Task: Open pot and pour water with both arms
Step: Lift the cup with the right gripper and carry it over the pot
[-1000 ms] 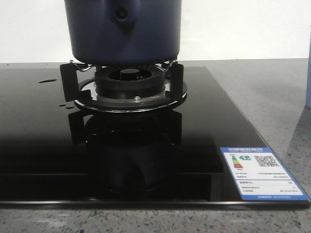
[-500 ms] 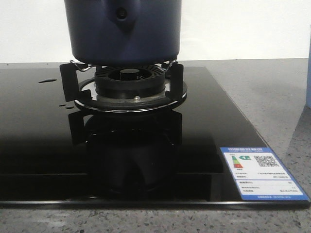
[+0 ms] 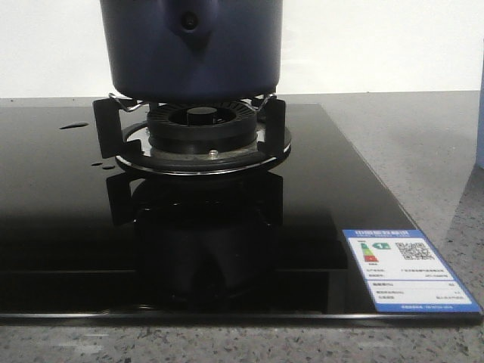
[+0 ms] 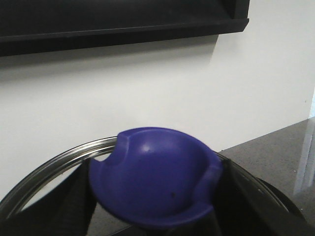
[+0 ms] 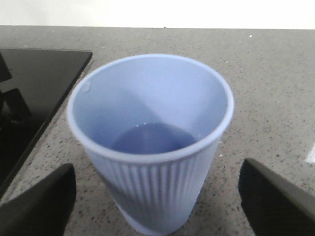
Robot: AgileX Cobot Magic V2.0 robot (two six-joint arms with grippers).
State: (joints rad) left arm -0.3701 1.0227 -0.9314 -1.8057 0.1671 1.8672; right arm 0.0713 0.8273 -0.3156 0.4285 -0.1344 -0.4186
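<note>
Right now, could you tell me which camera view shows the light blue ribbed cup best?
The right wrist view: the cup fills it, open fingers either side. The front view catches only a sliver at its right edge; the left wrist view shows none.

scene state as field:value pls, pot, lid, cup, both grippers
pot: large dark navy-blue round pot sitting on the gas burner's black metal supports
lid: blue knob between the left gripper fingers; steel rim visible
cup: light blue ribbed paper cup upright on the grey speckled counter, water inside
right gripper: open, fingers on either side of the cup, not touching
left gripper closure: closed on the lid's knob
</note>
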